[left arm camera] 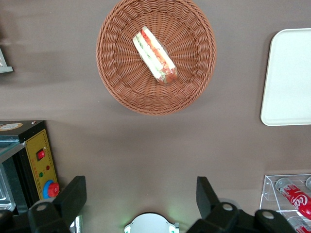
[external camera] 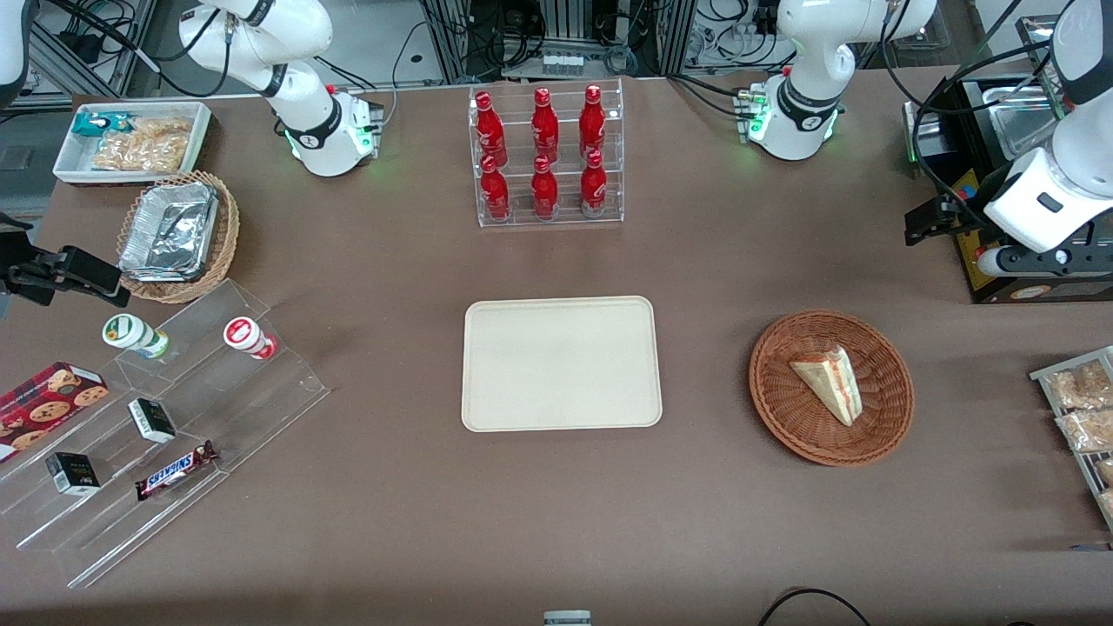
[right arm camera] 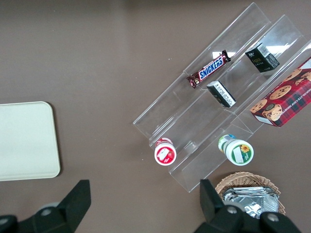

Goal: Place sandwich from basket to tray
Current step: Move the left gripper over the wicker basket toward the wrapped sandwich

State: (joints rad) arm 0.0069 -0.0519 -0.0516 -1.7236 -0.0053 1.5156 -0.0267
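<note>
The sandwich [external camera: 830,382] [left arm camera: 155,54], a pale wedge with red and green filling, lies in the round reddish-brown basket [external camera: 783,409] [left arm camera: 116,82]. The cream tray [external camera: 561,363] [left arm camera: 291,77] [right arm camera: 24,141] lies flat at the table's middle, beside the basket toward the parked arm's end, with nothing on it. My left gripper [external camera: 929,222] [left arm camera: 140,194] hangs high above the table, farther from the front camera than the basket and toward the working arm's end. It is open, its black fingers [left arm camera: 73,196] wide apart with nothing between them.
A black control box [external camera: 1000,278] [left arm camera: 41,162] stands close beside the gripper. A clear rack of red bottles [external camera: 546,156] stands farther back than the tray. Snack packets [external camera: 1083,409] lie at the working arm's table edge. A stepped acrylic shelf [external camera: 174,435] and foil-filled tan basket [external camera: 174,235] sit toward the parked arm's end.
</note>
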